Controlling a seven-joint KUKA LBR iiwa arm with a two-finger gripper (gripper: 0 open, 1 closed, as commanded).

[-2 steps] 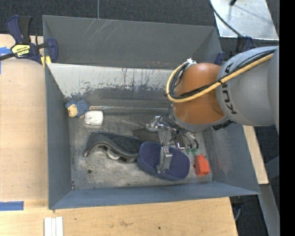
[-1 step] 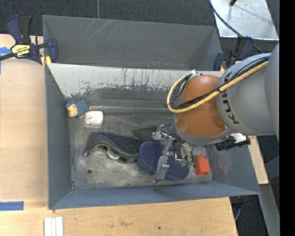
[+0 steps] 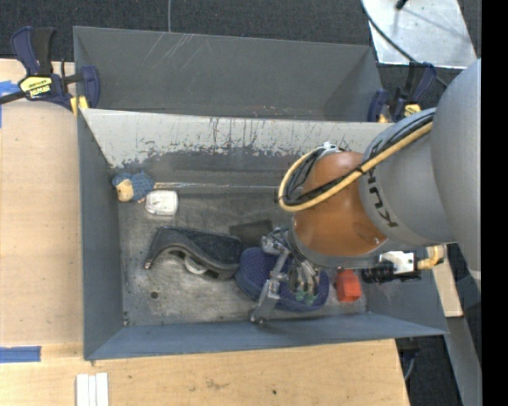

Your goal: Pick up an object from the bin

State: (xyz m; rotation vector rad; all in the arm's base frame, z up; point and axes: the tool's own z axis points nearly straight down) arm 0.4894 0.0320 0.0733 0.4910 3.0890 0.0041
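Observation:
My gripper [image 3: 281, 279] hangs low in the bin's front right part, right over a blue soft thing [image 3: 251, 269] that lies against the front wall. Its metal parts overlap the blue thing, and whether it grips it is hidden. Just left of that lies a dark grey curved thing [image 3: 190, 249] with a pale patch underneath. A small red-orange thing [image 3: 348, 287] sits close to the gripper's right side, by the front right corner.
A white rounded thing [image 3: 161, 202] and a small yellow-and-blue thing [image 3: 124, 187] lie at the back left of the floor. The arm's orange cover and cables hide the floor at the right. Bare floor shows at the front left.

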